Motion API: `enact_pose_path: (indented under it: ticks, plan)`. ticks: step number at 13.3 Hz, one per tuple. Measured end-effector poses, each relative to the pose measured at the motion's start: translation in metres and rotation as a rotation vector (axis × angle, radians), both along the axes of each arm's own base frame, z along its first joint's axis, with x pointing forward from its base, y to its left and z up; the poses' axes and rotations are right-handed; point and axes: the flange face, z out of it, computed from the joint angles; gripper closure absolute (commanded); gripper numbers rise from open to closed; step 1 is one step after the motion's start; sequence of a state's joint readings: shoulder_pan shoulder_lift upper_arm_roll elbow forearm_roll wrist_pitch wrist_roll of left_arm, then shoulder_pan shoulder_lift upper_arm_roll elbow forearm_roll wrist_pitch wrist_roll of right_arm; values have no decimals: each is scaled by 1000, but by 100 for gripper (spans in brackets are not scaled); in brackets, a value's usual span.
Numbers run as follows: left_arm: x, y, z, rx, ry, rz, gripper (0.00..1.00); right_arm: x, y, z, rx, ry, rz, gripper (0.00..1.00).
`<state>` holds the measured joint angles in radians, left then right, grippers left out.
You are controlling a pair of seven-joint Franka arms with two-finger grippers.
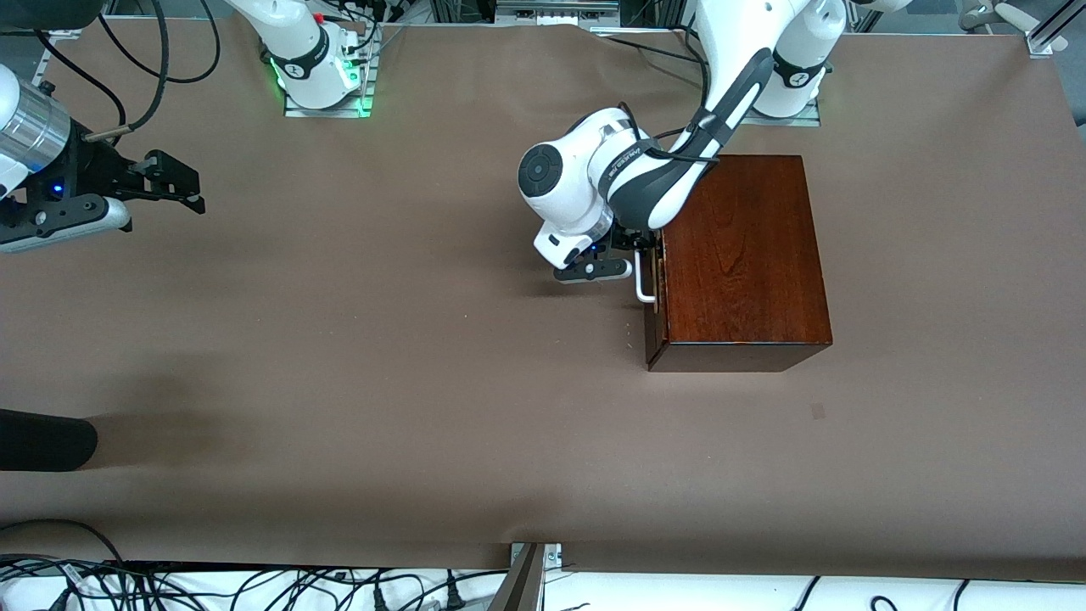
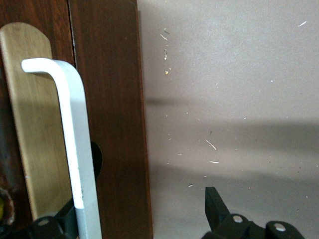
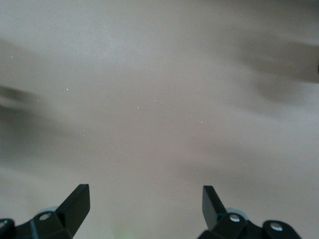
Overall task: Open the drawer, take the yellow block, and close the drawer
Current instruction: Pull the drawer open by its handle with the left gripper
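Front view: counter [image 1: 382, 382] is carrying the mahogany box [image 1: 740, 255] near the left arm's base, drawer [image 1: 653, 316] sitting shut in it. Left tool [image 1: 632, 255], fingers spread wide, is straddling the white handle [image 1: 645, 288], likely to pull. Right tool [image 1: 174, 182], spread wide, is waiting over bare counter. Yellow block not visible, presumably inside

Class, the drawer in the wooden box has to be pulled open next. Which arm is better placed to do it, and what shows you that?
Left. The left gripper is at the drawer, its open fingers straddling the white handle. The right gripper waits open over bare table at the right arm's end.
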<state>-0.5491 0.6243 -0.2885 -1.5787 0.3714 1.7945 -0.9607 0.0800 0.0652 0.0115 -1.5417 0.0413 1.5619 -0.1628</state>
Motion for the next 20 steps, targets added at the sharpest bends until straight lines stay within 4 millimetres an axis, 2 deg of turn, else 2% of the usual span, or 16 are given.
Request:
enact_pose_path:
  ticks: [5,13,17,20]
  plan:
    - [-4,-9,-6,-26,-7,-9,0,0,0,0,0,0,0,0]
    - [-4,-34,10,-187,-40,24,0,0,-2,0,0,0,-4,0]
    - [-8,-65,15,-254,-56,14,0,0,-3,0,0,0,-5,0]
    - [-6,-68,16,-259,-55,20,0,0,-4,0,0,0,-7,0]
